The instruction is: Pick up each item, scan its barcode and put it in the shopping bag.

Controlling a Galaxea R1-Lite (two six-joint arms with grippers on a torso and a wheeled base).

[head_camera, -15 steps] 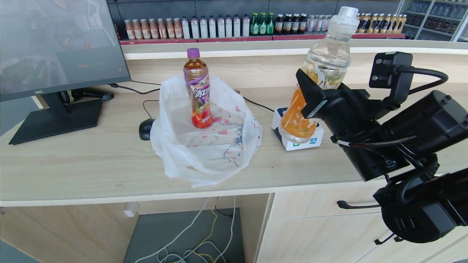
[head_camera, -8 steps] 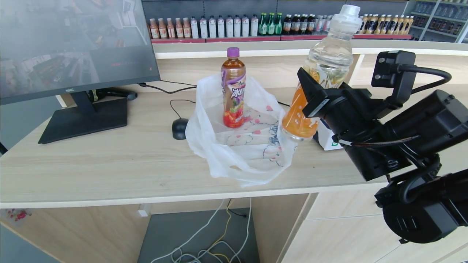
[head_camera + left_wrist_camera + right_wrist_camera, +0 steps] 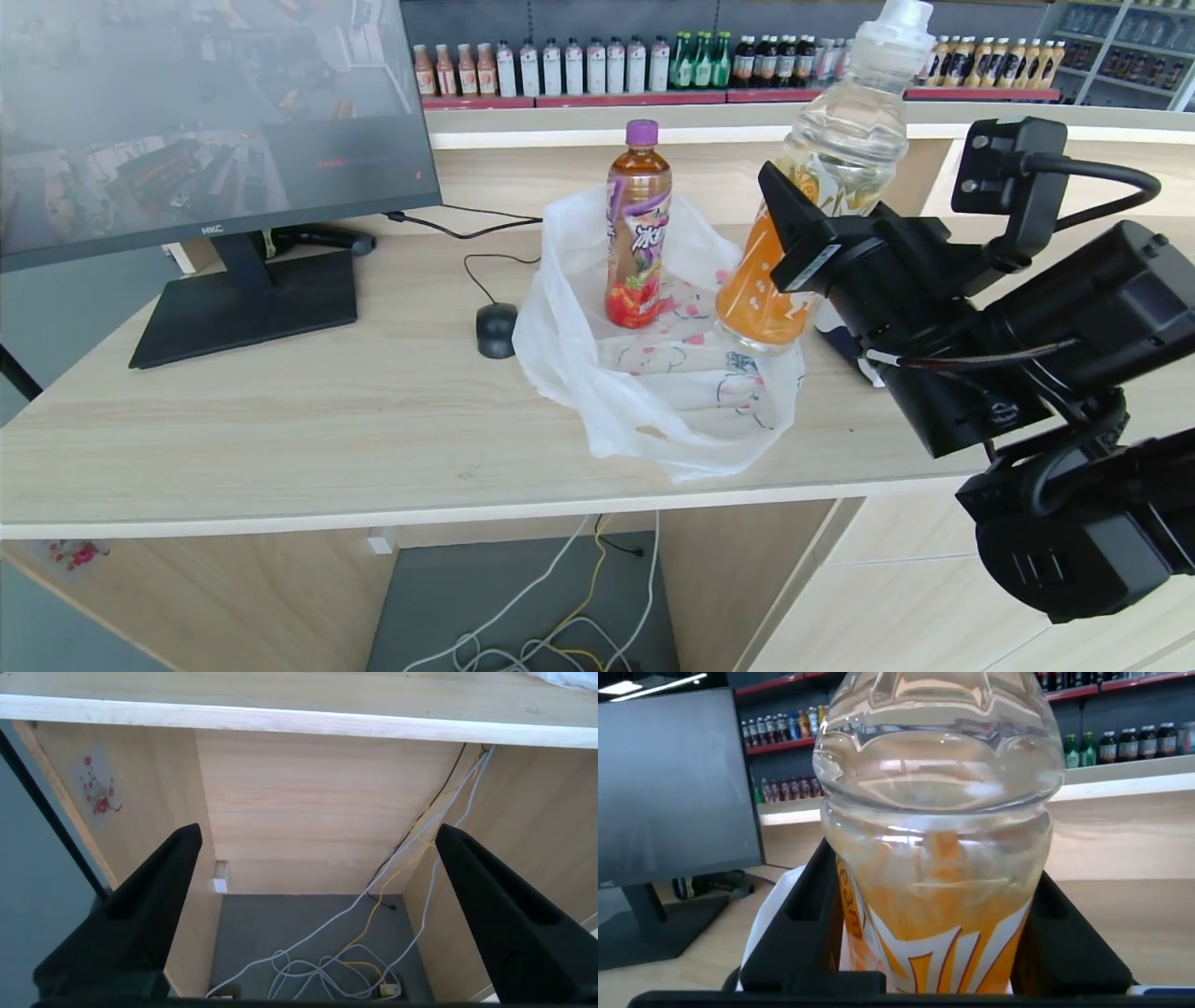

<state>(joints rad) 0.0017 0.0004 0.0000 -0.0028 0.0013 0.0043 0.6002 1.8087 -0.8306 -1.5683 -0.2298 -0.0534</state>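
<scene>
R gripper (image 3: 794,252) is clamping the orange drink bottle (image 3: 761,299) round its mid body, fingers pressing both sides, bottle leaning a bit w/ cap up and away from the wrist. Bottle base is hanging just above the near-R rim of the shopping bag (image 3: 653,411), not touching the counter (image 3: 280,420). Bag is lying open directly below and to the L of the gripper. A purple-cap bottle (image 3: 638,233) is standing upright inside it, just L of the held one. Mouse (image 3: 496,329) and monitor (image 3: 187,112) are sitting further L.

L gripper (image 3: 318,835) is hanging above counter level, fingers spread wide, nothing btwn them, pointing at the cables (image 3: 374,915) under the counter.
</scene>
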